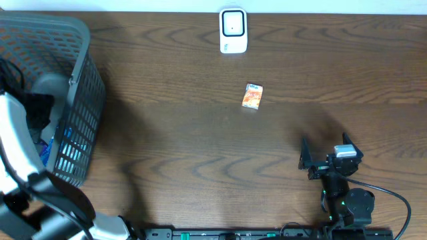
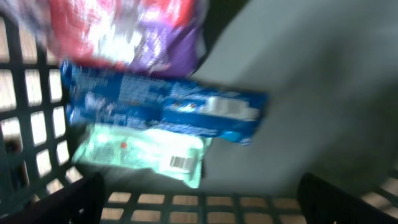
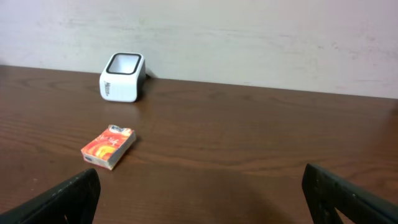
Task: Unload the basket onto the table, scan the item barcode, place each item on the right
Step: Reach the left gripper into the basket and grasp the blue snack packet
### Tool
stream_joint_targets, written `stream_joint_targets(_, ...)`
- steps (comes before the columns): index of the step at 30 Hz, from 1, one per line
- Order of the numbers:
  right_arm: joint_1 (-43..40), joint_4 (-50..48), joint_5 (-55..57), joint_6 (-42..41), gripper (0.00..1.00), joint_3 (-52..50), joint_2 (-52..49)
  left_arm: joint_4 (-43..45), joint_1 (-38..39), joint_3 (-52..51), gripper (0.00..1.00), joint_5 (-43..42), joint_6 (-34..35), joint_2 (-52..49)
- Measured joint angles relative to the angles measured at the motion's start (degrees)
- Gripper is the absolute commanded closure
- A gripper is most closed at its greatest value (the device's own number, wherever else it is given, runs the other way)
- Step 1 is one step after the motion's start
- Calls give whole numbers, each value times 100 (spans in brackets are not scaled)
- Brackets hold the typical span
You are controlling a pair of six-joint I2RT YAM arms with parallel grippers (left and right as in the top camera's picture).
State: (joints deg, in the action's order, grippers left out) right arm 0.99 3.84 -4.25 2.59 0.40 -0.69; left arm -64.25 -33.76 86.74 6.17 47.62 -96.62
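Both pairs of jaws gape empty. Left jaws inside basket (image 1: 80, 113): packets overlap, so grabbing blue packet (image 2: 168, 109) may drag green packet (image 2: 140, 152) along.

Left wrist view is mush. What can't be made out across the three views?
Left wrist: motion blur smears the print on the blue packet and the green packet; the green one's barcode bars are unreadable.
Left wrist: the red-purple packet is cut off by the top edge.
Overhead: the basket contents are mostly hidden by its wall and the left arm.
Overhead, right wrist: the orange box shows no barcode; print too small.
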Motion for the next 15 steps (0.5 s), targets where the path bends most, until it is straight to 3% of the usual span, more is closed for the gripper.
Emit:
stream_joint_targets(7, 0, 0, 0, 0, 1, 0, 0, -92, 0, -2, 3, 63, 645, -905)
stream_joint_targets(15, 0, 0, 0, 0, 1, 0, 0, 249, 0, -2, 2, 68, 914, -1661)
